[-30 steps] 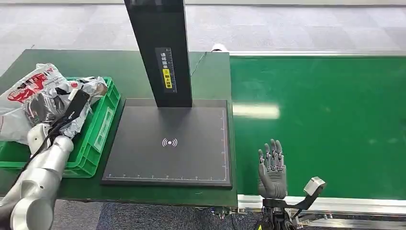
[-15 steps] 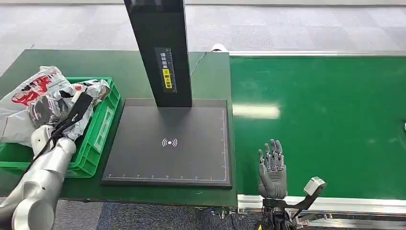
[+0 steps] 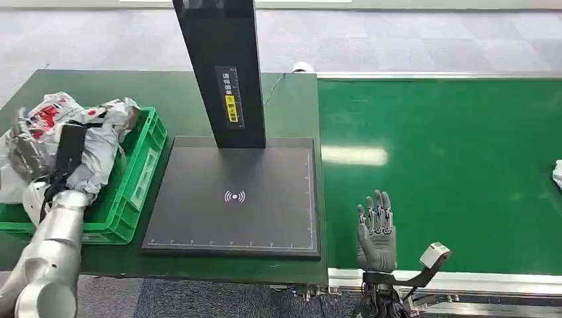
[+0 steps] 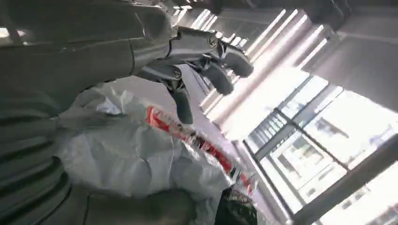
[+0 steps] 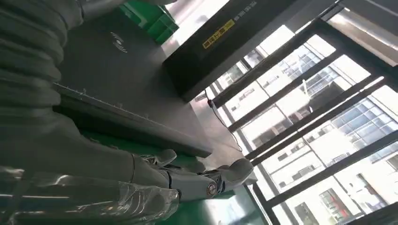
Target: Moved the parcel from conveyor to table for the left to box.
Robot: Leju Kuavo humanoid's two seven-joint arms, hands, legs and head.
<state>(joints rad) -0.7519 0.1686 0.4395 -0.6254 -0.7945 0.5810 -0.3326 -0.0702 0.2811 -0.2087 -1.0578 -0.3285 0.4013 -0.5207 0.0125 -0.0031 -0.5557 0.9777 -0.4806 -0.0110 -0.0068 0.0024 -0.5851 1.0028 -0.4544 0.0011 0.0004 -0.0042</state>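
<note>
A crumpled silver and white parcel with red print lies over the left part of the green box on the table. My left hand rests on top of it, dark back up. In the left wrist view the parcel sits between the thumb and one finger of the left hand, while the other fingers stand spread away from it. My right hand stands upright and open over the near edge of the conveyor, holding nothing. Its fingers are stretched out.
A black scanner plate with a tall black post fills the table's middle, between the box and the belt. A small white item shows at the belt's far right edge. The green table runs behind the box.
My left hand has swung to the left over the box, and the parcel has turned with it. A white item has come in at the belt's right edge. The right hand stays put.
</note>
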